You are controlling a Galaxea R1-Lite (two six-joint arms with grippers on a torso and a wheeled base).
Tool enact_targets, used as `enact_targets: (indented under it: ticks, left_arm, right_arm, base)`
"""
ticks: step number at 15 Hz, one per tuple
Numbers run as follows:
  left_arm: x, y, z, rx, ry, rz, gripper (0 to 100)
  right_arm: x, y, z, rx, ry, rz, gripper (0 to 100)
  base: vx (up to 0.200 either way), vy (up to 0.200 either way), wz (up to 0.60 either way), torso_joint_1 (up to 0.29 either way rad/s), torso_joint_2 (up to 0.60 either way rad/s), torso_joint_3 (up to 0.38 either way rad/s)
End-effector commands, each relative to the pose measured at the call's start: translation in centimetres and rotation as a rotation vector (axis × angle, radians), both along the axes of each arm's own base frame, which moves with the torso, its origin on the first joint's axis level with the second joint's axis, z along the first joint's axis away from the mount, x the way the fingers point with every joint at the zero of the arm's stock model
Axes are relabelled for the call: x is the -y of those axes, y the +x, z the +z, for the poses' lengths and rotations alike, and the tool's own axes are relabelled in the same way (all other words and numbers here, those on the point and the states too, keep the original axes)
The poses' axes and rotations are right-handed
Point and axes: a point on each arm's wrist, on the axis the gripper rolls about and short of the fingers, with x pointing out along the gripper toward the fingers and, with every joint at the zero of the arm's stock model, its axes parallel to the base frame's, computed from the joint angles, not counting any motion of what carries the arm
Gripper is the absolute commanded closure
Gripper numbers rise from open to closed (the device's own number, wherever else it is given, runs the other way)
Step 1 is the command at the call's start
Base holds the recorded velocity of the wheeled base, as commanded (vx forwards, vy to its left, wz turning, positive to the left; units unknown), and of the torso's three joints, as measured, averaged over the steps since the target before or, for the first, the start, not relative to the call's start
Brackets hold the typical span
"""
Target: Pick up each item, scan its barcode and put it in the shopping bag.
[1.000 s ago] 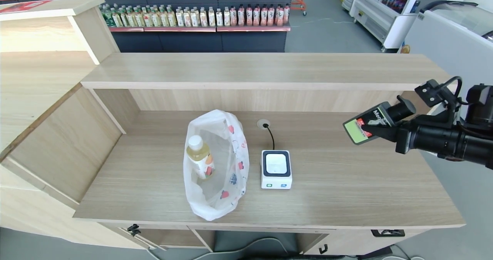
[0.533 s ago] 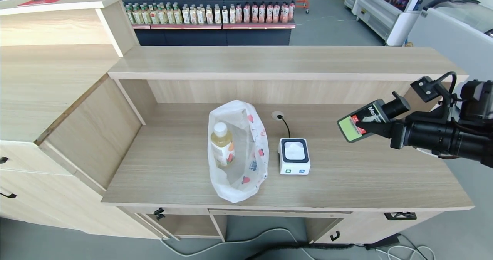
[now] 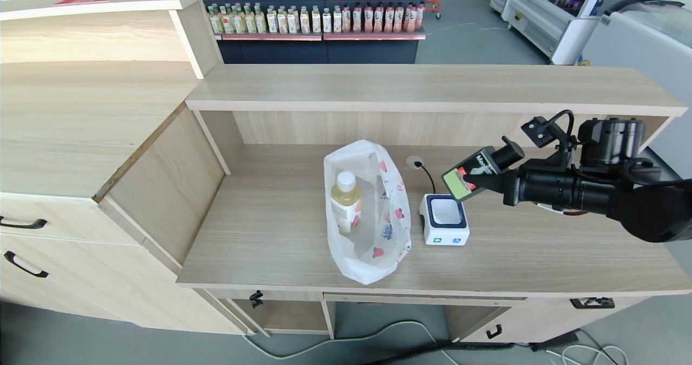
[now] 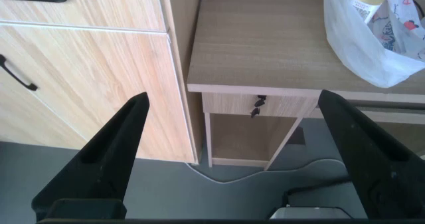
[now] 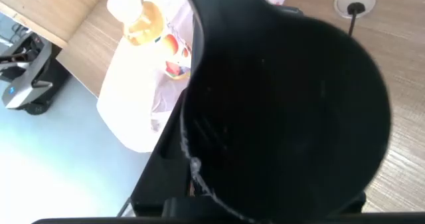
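Note:
My right gripper [image 3: 483,172] is shut on a black pump bottle with a green end and a red label. It holds the bottle lying sideways in the air, just above and to the right of the white scanner [image 3: 444,220]. In the right wrist view the bottle's dark body [image 5: 285,117] blocks most of the picture. The white shopping bag [image 3: 386,213] stands open left of the scanner with a yellow drink bottle [image 3: 346,203] inside. My left gripper [image 4: 232,151] hangs open in front of the counter, left of the bag [image 4: 372,44].
The scanner's cable runs to a round port [image 3: 414,162] at the back of the counter [image 3: 540,251]. A raised ledge [image 3: 432,86] runs behind it and a side wall [image 3: 162,186] on the left. Drawers [image 4: 80,71] stand beside the left gripper.
The head camera has shifted, so the whole scene sits further right. My right gripper has carried the bottle leftward, from far right of the scanner to nearly above it.

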Motion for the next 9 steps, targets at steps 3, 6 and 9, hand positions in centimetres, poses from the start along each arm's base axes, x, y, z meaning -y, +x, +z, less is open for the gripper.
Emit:
enact_targets:
  ticks: [3, 6, 9]
  left_arm:
    - [0.0, 0.0, 0.0, 0.0, 0.0, -0.001, 0]
    - [0.0, 0.0, 0.0, 0.0, 0.0, -0.001, 0]
    - [0.0, 0.0, 0.0, 0.0, 0.0, -0.001, 0]
  right_arm:
    - [-2.6, 2.4, -4.3, -0.054, -0.042, 0.077, 100]
    - [-4.6, 4.0, -7.3, -0.029, -0.086, 0.157, 100]
    - [-7.6, 5.1, -9.6, -0.012, -0.082, 0.218, 100]
  base:
    - [0.0, 0.0, 0.0, 0.0, 0.0, 0.0]
    - [0.0, 0.0, 0.0, 0.0, 0.0, 0.0]
    - [0.0, 0.0, 0.0, 0.0, 0.0, 0.0]
